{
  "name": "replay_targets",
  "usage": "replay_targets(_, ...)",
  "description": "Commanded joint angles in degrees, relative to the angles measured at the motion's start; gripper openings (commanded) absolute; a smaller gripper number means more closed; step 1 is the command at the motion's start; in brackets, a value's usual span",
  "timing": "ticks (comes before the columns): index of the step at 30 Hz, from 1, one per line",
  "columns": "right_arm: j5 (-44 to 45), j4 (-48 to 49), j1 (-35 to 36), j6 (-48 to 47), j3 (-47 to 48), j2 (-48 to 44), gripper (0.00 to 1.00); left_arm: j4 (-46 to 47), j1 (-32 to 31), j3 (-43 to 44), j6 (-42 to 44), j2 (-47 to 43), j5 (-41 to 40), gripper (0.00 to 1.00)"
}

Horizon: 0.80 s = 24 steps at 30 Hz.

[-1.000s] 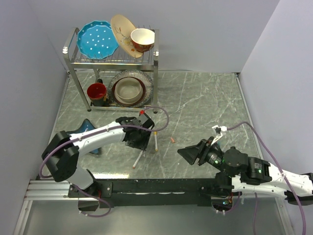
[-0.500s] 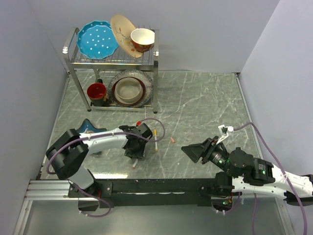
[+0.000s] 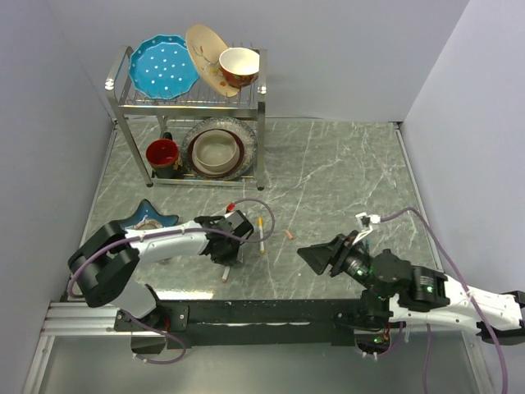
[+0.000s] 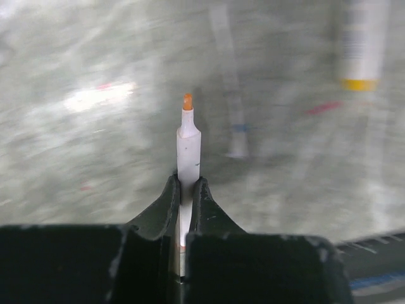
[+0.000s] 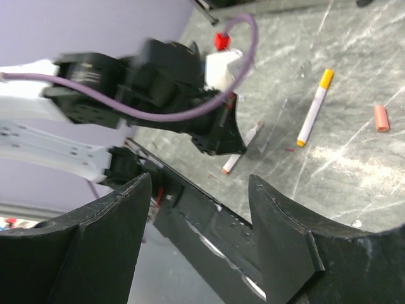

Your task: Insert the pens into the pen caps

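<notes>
rack [image 3: 123, 103] upper left holds plates [image 3: 164, 67], bowls [image 3: 239, 66], red mug [image 3: 162, 153]. left gripper [image 4: 185, 190] pinched tight on white pen [image 4: 188, 145], orange tip out, low over table [image 3: 344, 164] near its bottom edge. second pen [image 3: 261, 234] and loose orange cap [image 3: 289, 235] lie just right of it. right gripper [image 5: 197, 180] wide open, empty.

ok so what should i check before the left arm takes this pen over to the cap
1. Left jaws shut on the white pen: ok, the barrel is clamped between them.
2. The pen's orange tip is bare and points forward past the jaws: ok.
3. Orange cap lies loose with nothing on it: ok.
4. Which way the cap's open end faces: cannot tell.
5. Right jaws open and empty, ready to take the cap: ok.
6. Path to the cap: not ok, the yellow-ended pen lies between the held pen and the cap, so probably steer over or round it.
</notes>
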Motion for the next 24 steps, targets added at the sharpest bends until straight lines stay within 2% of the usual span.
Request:
replay_targets(1,-0.2,7.9,0.1,-0.7,-3.7,3.9,0.70,13.8,-1.0,-1.0,-1.7,-6.6,6.0,0.01)
replay_targets(4,-1.2,11.3,0.0,-0.6,-4.3,6.2,0.70,20.3,-1.0,-2.9,-0.5,-14.5,11.5,0.01)
replay_targets(5,-1.4,13.0,0.1,-0.6,-4.3,6.8,0.69,22.2,-1.0,-3.6,-0.2,-18.4,15.9,0.01)
replay_targets(11,0.0,19.5,0.0,-1.0,-3.1,11.1,0.64,29.7,-1.0,-8.6,0.3,-29.7,26.0,0.01)
replay_targets(18,0.5,22.8,-0.1,-2.8,2.1,21.2,0.62,32.6,-1.0,-10.8,0.9,-36.4,31.1,0.01)
replay_targets(24,1.0,24.6,-0.1,-2.4,5.1,27.0,0.54,33.5,-1.0,-11.5,1.8,-37.4,33.0,0.01)
